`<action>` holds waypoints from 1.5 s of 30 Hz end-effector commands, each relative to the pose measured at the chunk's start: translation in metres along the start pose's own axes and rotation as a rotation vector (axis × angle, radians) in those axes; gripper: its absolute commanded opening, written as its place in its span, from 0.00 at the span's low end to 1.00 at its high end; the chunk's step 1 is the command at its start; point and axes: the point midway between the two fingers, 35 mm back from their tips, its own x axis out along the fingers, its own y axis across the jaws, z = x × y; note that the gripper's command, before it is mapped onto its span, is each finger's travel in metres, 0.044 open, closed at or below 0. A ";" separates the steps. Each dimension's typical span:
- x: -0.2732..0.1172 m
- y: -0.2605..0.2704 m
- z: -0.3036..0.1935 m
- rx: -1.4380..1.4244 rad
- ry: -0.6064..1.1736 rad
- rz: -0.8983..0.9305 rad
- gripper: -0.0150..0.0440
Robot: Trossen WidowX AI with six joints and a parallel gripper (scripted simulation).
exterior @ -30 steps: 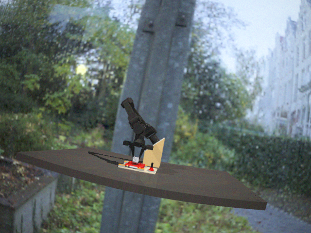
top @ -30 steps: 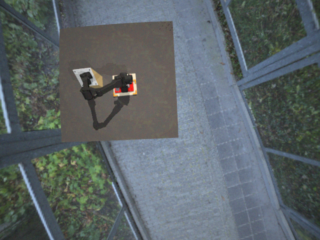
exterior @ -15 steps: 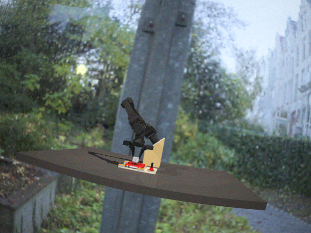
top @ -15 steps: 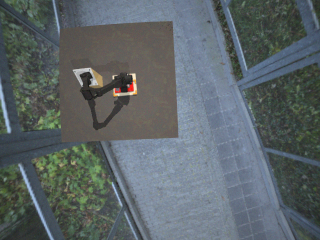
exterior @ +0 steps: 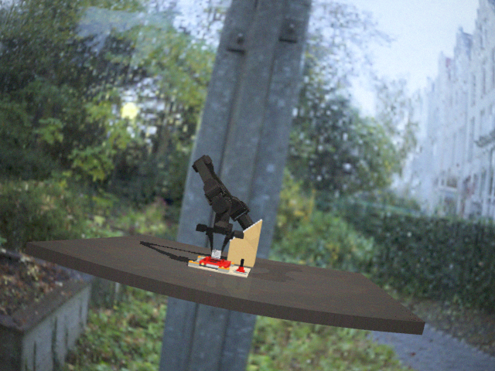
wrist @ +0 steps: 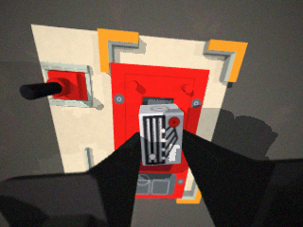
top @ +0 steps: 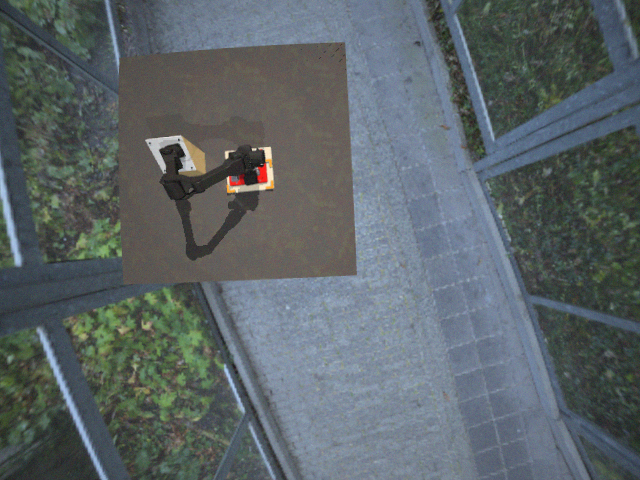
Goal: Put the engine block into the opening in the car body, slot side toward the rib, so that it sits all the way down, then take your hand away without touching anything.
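Note:
The red car body lies on a cream board. Its opening shows as a dark strip just beyond the engine block in the wrist view. My gripper points down over the car body and is shut on the grey-white engine block. The block is upright, with its striped face and red disc toward the wrist camera. It hides most of the opening. I cannot tell whether its bottom touches the body, or where its slot and the rib are.
The cream board has orange corner brackets around the body. A red piece with a black post stands on the board beside the body. A tan wedge with a white face carries the arm's base.

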 end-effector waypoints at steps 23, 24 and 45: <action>0.000 0.000 0.000 -0.002 -0.001 -0.003 0.52; 0.000 0.000 0.000 -0.029 -0.001 -0.003 0.52; 0.000 0.000 0.000 0.271 -0.001 -0.002 0.52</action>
